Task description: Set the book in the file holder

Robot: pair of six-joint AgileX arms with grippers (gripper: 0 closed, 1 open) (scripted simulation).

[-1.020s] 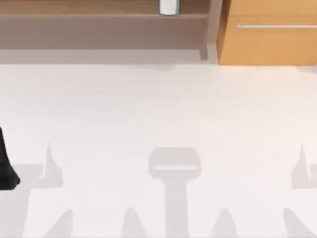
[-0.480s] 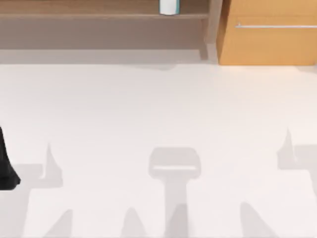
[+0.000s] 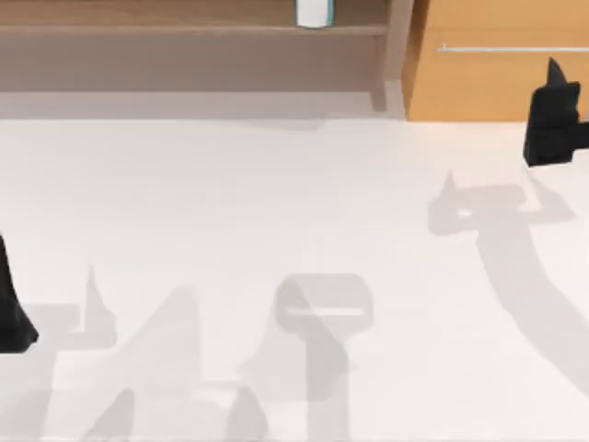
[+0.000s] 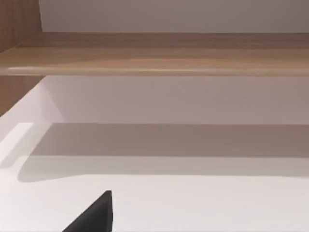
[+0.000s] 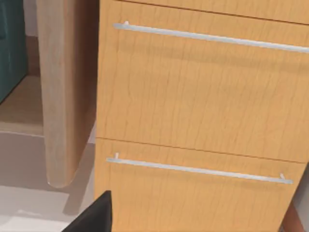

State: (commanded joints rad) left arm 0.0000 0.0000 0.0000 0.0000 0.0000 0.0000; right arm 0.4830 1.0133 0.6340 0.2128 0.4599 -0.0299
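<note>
Right gripper (image 3: 552, 115) sat at far right of top view, near back edge of table, raised above surface. One pointed black fingertip (image 3: 554, 66) aimed toward back of scene. Dark wedge of same gripper (image 5: 91, 216) showed at edge of right wrist view. Finger spacing not readable.

Left arm (image 3: 13, 308) sat parked at left edge of top view, low, as narrow black shape. Dark wedge of left gripper (image 4: 94, 215) showed at edge of left wrist view.
</note>
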